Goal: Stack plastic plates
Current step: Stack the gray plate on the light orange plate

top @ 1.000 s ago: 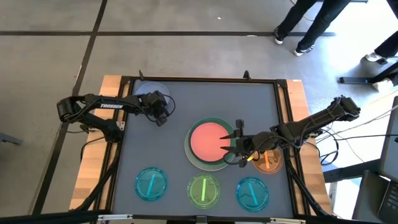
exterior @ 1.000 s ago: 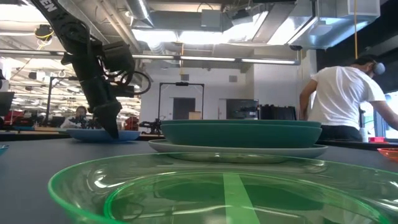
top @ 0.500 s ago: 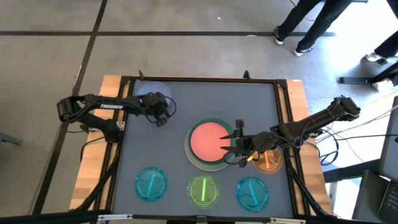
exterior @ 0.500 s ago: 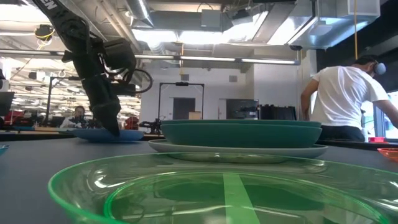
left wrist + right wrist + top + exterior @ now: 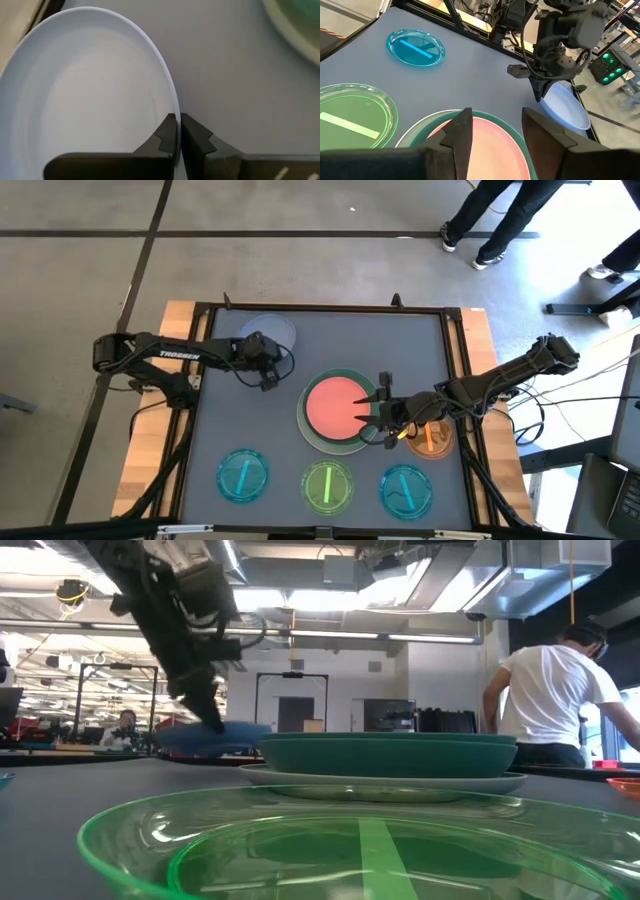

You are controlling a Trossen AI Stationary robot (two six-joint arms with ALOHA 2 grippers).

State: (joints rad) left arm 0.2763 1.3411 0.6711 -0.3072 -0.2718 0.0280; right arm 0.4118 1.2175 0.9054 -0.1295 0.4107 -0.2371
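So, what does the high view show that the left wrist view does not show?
Only the high view shows the right gripper open at the salmon pink plate, the orange plate, two cyan plates and the bright green plate. Only the left wrist view shows the left fingers pinching the rim of the pale blue plate. Both views show the left gripper at this plate.

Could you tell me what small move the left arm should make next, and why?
Probably carry the pale blue plate on toward the stack and over the salmon pink plate. The left gripper is shut on its rim, the low view shows the plate raised off the table, and the right gripper waits at the stack's edge, open.
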